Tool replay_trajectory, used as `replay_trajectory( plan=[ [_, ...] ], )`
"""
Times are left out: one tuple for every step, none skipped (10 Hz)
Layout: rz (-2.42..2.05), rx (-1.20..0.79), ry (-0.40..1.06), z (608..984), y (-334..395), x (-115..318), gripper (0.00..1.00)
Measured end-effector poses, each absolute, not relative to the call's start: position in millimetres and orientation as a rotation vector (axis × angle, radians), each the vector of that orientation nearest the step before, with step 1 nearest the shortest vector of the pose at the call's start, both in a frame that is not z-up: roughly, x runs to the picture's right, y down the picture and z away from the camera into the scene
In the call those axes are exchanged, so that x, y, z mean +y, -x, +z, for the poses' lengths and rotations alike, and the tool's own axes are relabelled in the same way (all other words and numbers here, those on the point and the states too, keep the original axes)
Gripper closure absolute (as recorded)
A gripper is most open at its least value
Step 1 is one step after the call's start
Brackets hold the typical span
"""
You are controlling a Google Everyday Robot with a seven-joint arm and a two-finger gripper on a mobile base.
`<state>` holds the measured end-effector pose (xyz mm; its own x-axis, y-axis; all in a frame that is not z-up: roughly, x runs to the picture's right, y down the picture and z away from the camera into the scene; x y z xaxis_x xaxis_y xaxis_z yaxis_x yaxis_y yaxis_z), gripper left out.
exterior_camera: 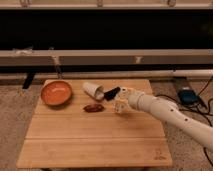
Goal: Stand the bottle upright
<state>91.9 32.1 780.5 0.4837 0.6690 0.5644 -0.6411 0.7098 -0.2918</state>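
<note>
**Gripper over the back of the table, bottle at its tip**

My gripper (116, 96) sits just right of the frame's centre, over the far half of the wooden table (95, 137). I see a black object on the table between the gripper and the mouth of the white cup (93, 90); whether the fingers are spread or pressed together I cannot tell from this view.

The bottle (120, 105) shows as a small pale shape directly below and slightly right of the black object, right against the underside of the wrist. I cannot tell whether it is pinched or only touching the gripper, nor whether it stands upright or tilts.

The white arm (170, 116) runs from the gripper down toward the lower right edge of the frame.

The cup lies on its side just left of the black object, its dark opening facing right. A small reddish-brown item (93, 107) lies on the table below the cup, left of the bottle. An orange bowl (56, 92) rests farther left, near the table's upper left corner. A dark device with cables (188, 95) lies on the floor at the right.
</note>
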Motion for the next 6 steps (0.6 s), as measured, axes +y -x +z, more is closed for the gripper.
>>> replay_trajectory(
  plan=[
    [0.784, -0.7, 0.05, 781, -91, 35, 0.97],
    [0.775, -0.696, 0.054, 781, -90, 37, 0.91],
    [0.764, -0.683, 0.058, 783, -90, 41, 0.79],
    [0.758, -0.674, 0.063, 784, -89, 44, 0.69],
    [0.753, -0.667, 0.066, 785, -89, 46, 0.61],
    [0.748, -0.659, 0.072, 786, -89, 49, 0.51]
  ],
)
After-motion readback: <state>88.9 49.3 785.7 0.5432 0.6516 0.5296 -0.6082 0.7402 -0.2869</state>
